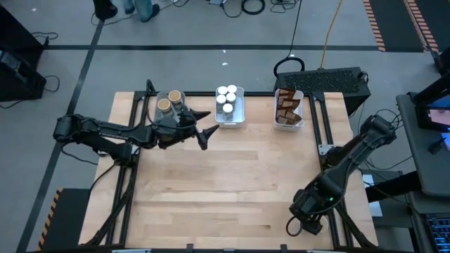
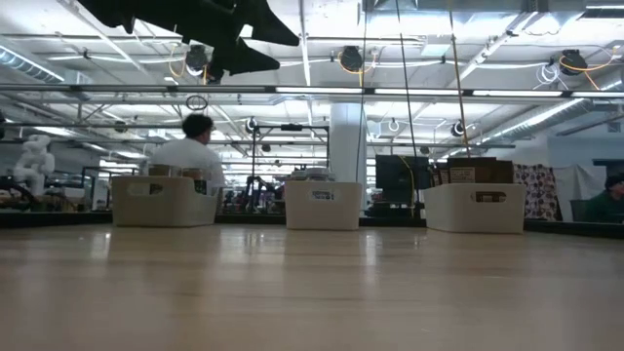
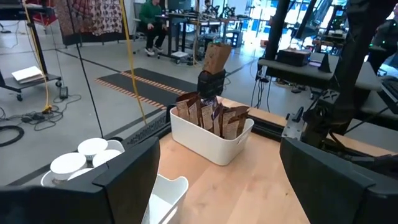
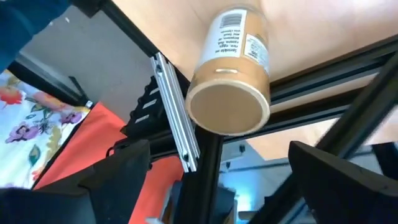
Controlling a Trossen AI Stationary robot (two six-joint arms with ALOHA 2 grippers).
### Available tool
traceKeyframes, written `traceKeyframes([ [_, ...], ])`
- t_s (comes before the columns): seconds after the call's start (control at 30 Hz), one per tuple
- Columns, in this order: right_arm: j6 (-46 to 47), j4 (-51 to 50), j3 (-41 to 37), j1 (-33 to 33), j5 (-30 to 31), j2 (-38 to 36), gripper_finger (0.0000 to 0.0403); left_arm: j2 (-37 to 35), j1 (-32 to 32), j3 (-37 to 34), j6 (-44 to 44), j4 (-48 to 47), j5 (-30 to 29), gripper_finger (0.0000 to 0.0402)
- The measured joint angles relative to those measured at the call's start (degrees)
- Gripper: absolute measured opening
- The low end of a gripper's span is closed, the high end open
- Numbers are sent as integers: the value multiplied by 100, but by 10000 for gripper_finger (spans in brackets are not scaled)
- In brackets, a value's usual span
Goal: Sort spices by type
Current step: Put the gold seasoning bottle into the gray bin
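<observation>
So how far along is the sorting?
Mostly done: tubs, jars and pouches sit in separate trays. In hand: nothing; the right gripper stands open, one tub loose before it at the table edge. Left: binning that tub. The left gripper hovers open.

Bright overhead strip lights [image 2: 322,90], soft shadows, tabletop [image 2: 312,292] glare (low view), bg blurry

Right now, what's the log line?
left pincer open by trays | right pincer open at table corner, tan-topped tub loose before it
</observation>
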Motion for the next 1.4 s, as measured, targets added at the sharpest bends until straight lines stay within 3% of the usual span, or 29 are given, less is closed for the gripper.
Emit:
traceKeyframes([
  [0.17,235,692,-494,1,-378,73,368,0,0,0,-151,-8,2,336],
  [1.07,1045,1774,-1343,247,-190,82,368,-2,-7,0,-254,-21,-2,336],
  [1.4,1084,1782,-1343,316,-199,264,331,-4,-7,0,-250,-32,-2,336],
])
